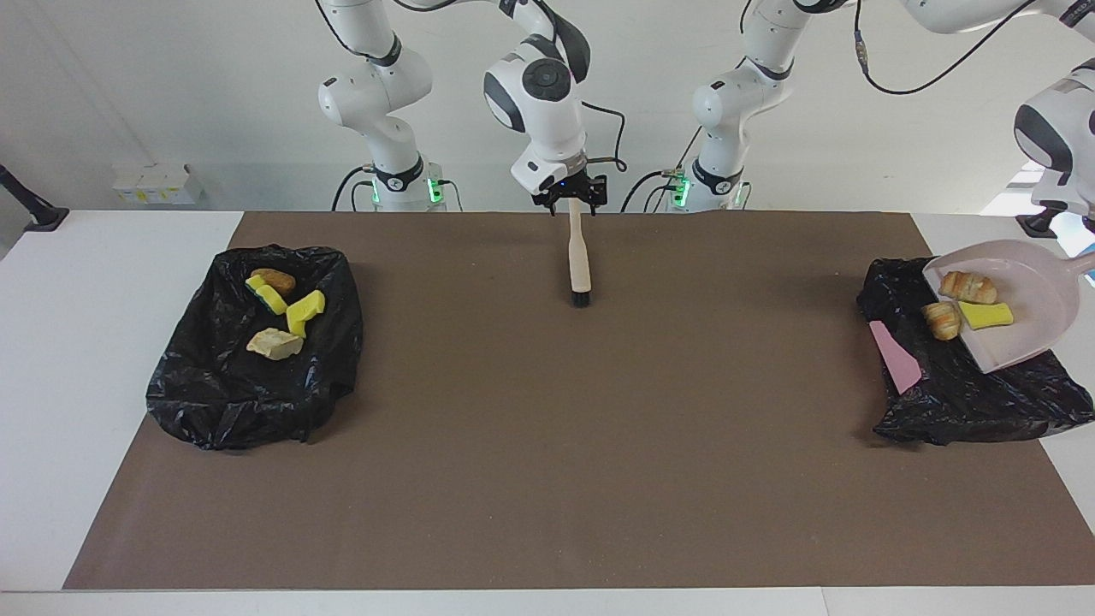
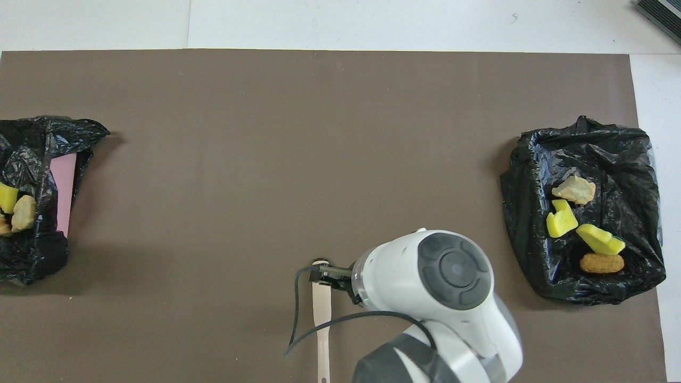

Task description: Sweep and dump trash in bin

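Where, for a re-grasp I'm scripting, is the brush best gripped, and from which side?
Probably the slim handle of the brush, from above, fingers spanning its width: it lies flat on the mat, handle end toward the robots, bristles farther from them. The open right gripper hangs over the bristle end.
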`<state>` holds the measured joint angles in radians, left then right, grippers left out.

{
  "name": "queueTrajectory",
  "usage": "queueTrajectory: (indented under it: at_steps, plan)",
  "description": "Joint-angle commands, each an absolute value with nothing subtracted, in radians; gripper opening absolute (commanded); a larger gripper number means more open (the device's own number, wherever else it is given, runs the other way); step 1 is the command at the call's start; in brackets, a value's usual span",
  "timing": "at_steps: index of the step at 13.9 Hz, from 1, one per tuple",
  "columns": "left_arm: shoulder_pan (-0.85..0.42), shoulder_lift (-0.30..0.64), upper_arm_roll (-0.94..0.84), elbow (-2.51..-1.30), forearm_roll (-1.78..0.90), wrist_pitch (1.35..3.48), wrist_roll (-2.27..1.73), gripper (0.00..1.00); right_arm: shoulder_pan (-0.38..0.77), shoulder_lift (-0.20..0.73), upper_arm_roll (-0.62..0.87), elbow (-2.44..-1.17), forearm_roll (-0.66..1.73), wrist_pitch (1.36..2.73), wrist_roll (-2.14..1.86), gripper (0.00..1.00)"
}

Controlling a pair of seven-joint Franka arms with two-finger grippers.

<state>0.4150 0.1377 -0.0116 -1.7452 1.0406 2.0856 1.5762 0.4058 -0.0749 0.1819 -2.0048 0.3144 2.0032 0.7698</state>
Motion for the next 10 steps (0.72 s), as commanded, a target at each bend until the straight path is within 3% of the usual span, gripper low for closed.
queueTrajectory:
  at_steps: [1, 5, 10]
  plan:
    - [0.406, 0.114, -0.002, -1.750, 1.150, 2.079, 1.522, 0.00, 0.296, -0.066, 0.193, -1.912, 0.275, 1.970, 0.717, 1.00]
    - [0.405, 0.083, -0.006, -1.740, 1.115, 2.079, 1.520, 0.00, 0.164, -0.064, 0.192, -1.792, 0.134, 1.876, 0.548, 1.00]
    - [0.384, 0.057, -0.021, -1.732, 0.769, 2.007, 1.503, 0.00, 0.058, -0.052, 0.190, -1.677, -0.021, 1.715, 0.433, 1.00]
